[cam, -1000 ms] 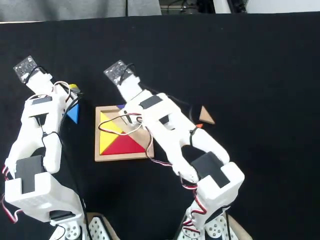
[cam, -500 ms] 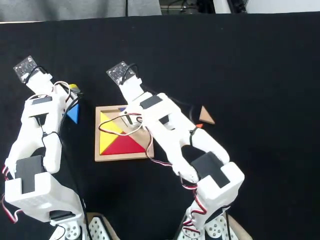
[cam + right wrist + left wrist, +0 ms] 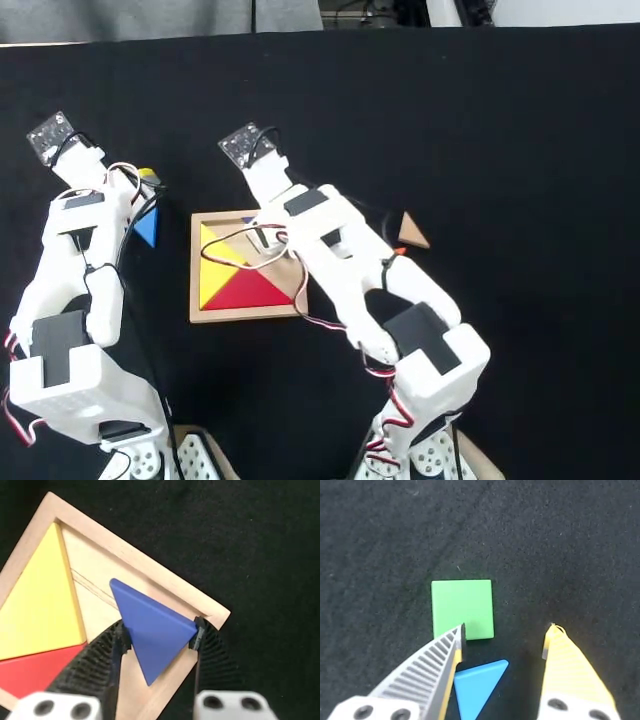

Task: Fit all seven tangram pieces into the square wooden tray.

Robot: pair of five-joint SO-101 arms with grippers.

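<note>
The square wooden tray (image 3: pixel 240 315) lies left of the table's middle and holds a big yellow triangle (image 3: pixel 218 262) and a red triangle (image 3: pixel 250 290). My right gripper (image 3: pixel 159 630) is shut on a dark blue triangle (image 3: pixel 152 635), held tilted over the tray's bare corner (image 3: pixel 150 575), beside the yellow triangle (image 3: pixel 37 605). My left gripper (image 3: pixel 505 635) stands open above the cloth. A green square (image 3: pixel 462 609) lies just past its fingertips and a light blue triangle (image 3: pixel 477 685) partly between them. This light blue triangle (image 3: pixel 147 230) sits left of the tray.
A tan triangle (image 3: pixel 411 232) and a small orange piece (image 3: pixel 398 252) lie on the black cloth right of the tray, close to the right arm's links. The far and right parts of the cloth are bare.
The right arm has shifted slightly to the right over the tray's far edge, still holding the dark blue triangle. The left arm has not moved.
</note>
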